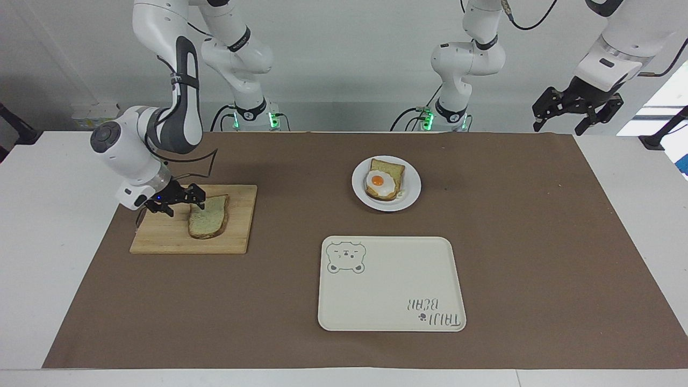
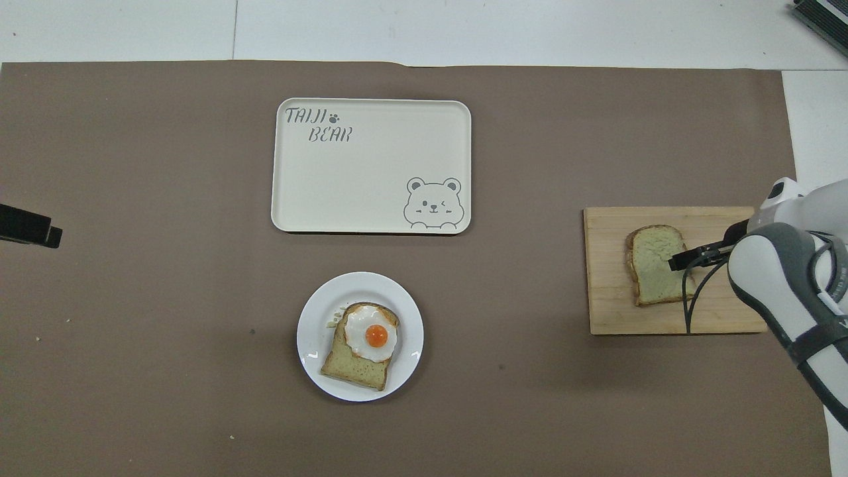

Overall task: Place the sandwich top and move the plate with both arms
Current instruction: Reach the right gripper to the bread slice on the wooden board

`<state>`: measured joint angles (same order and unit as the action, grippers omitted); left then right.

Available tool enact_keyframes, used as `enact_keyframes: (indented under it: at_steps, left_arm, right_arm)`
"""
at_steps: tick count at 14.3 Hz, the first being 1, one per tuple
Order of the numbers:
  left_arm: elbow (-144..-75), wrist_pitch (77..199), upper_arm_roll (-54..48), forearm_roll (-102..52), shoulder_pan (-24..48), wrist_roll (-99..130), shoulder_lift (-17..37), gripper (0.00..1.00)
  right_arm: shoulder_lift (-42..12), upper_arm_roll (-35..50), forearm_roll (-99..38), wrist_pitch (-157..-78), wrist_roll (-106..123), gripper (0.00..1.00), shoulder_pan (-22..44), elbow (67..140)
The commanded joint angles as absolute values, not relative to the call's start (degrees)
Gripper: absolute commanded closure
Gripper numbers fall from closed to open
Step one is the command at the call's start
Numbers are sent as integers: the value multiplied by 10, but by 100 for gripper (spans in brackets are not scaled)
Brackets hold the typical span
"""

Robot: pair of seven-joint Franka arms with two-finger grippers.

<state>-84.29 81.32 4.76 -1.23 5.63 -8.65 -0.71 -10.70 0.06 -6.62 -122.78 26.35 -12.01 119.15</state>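
Right gripper is over the wooden board, jaws spread wide and holding nothing, with one finger at the edge of the bread slice, hard to say for sure whether it's touching the crust. From above, the finger tip overlaps that same edge of the slice. The slice lies flat on the board, which sits at the right arm's end of the brown mat. Nothing else is on the board. Around mid-table there's the white plate with a toast and fried egg on it, well apart from the board. A cream bear tray sits farther from the robots than the plate, nothing in it. Left gripper waits up in the air off the mat's corner at its own end, jaws wide open too, nothing in them.
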Motion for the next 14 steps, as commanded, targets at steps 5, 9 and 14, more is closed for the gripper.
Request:
enact_keyframes:
  at_steps: [5,9,14]
  left_arm:
    - [-843,816,51,-15,57,-87,-11,0]
    - [-830,809,52,-16,55,-86,-4,0]
    - [-791,788,57,-38,50,-91,22,0]
  right_arm:
    - [-115,5,-88,-1254,294,0,-128,1210]
    - [-115,5,-89,-1258,294,10,-128,1216]
    - [-115,5,-89,-1256,287,94,-128,1216]
